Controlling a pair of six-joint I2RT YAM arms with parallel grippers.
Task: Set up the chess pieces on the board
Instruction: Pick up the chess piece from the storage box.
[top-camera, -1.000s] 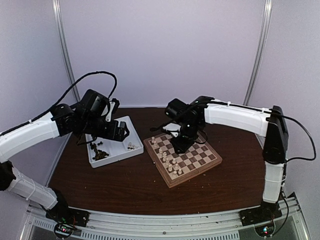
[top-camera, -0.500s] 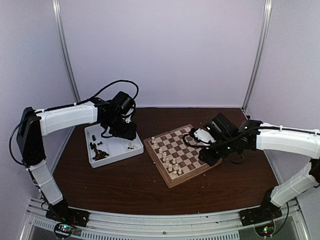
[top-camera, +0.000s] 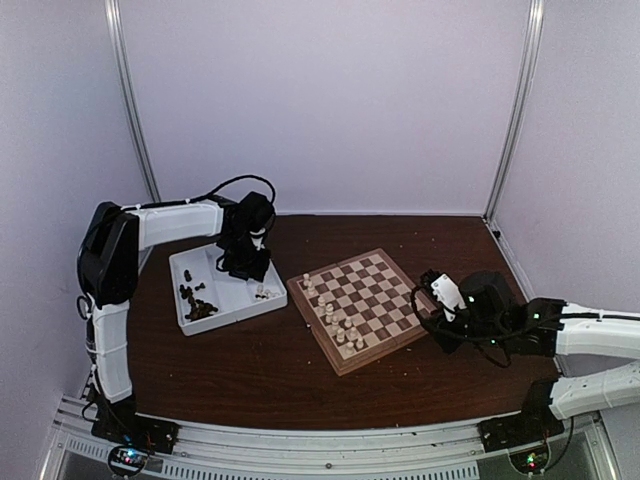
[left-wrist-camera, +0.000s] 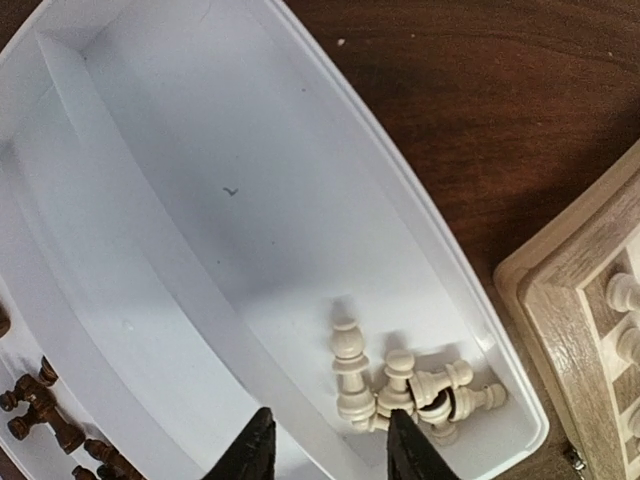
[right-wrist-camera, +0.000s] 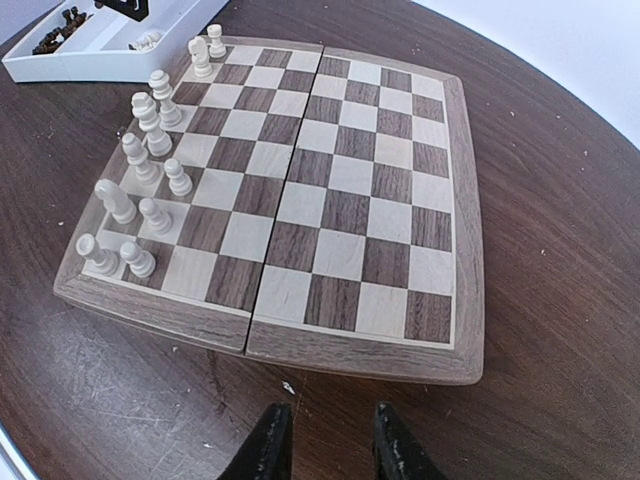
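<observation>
**Over the tray and beside the board: both grippers empty**

Above the white tray (top-camera: 235, 318), over the compartment nearest the board (top-camera: 380, 290), the left gripper (left-wrist-camera: 331, 450) points downward; its jaws stand partly apart, bare tray floor shows in the gap, and nothing is clamped. Just beyond its fingertips, in that compartment's corner, the loose cream pieces (left-wrist-camera: 400, 388) lie in a small tangled heap; across the tray's divider, the dark pieces (left-wrist-camera: 45, 400) lie jumbled in the neighbouring compartment.

On the dark wooden table (top-camera: 250, 380) the board sits near the middle, turned at an angle to the table's edge; it is just beside the tray, with a thin strip of table between them. The standing cream pieces (right-wrist-camera: 150, 120) form two loose files along the board's side nearest the tray.

Off the opposite side of the board, the right gripper (right-wrist-camera: 330, 445) hangs low over the table and faces the board; its jaws are only narrowly apart, scuffed tabletop shows between them, and it holds nothing.
</observation>
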